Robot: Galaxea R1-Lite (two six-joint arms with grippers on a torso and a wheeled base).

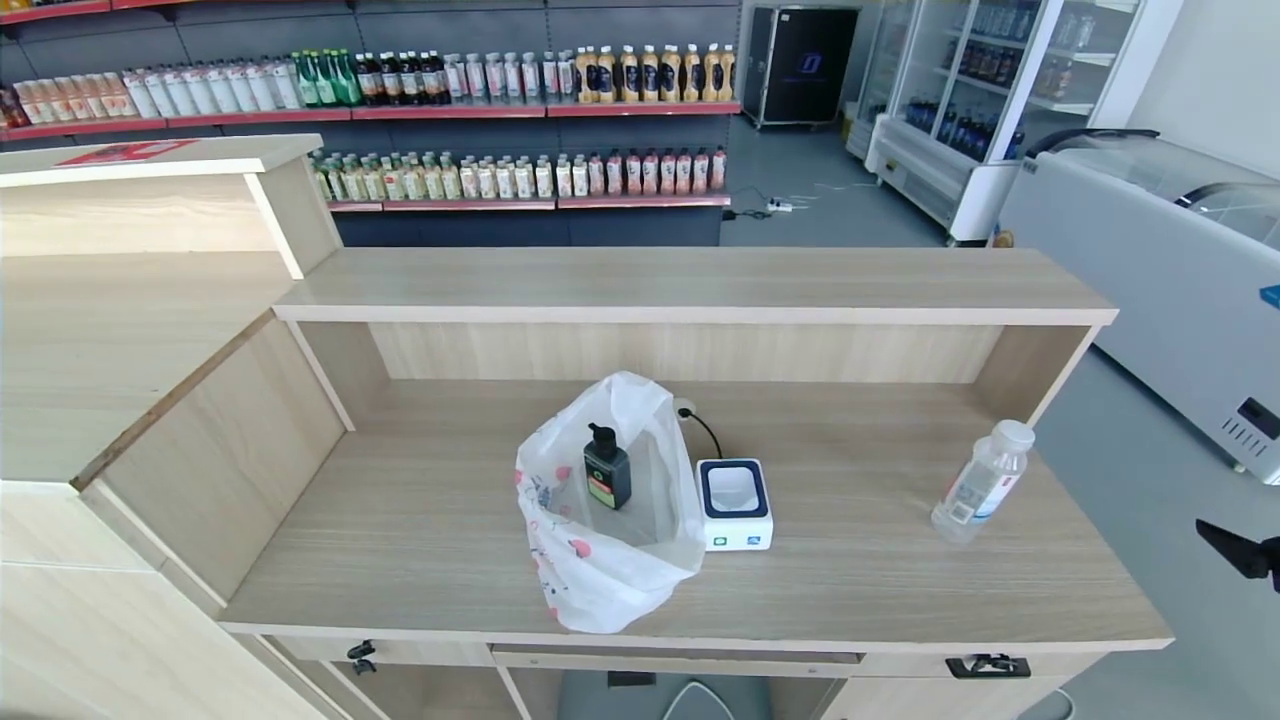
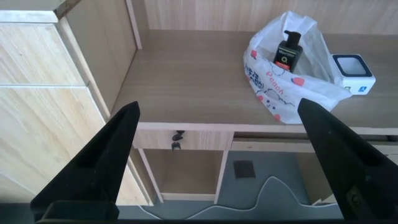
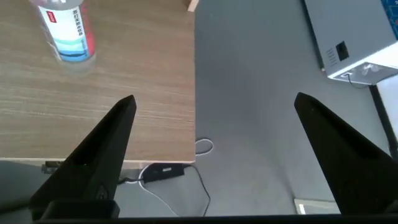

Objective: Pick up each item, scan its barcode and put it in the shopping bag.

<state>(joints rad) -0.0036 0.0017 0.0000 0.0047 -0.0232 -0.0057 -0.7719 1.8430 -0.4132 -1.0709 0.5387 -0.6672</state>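
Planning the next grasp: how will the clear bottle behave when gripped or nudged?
Bottle stands tall and narrow, so a high nudge likely tips it; being round, it would probably roll. Its clear wall may be slippery and flex when squeezed.

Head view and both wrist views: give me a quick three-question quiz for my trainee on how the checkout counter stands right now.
1. True or false: the dark pump bottle with the black dispenser stands upright inside the white plastic shopping bag with red print.
2. Where is the clear plastic water bottle with the white cap?
A) in the bag
B) on the wooden counter, apart from the white square barcode scanner, on its right
C) on top of the scanner
3. Fill in: the left gripper and the right gripper both have their fingers ____, holding nothing.

Key: 1 true; 2 B; 3 open.
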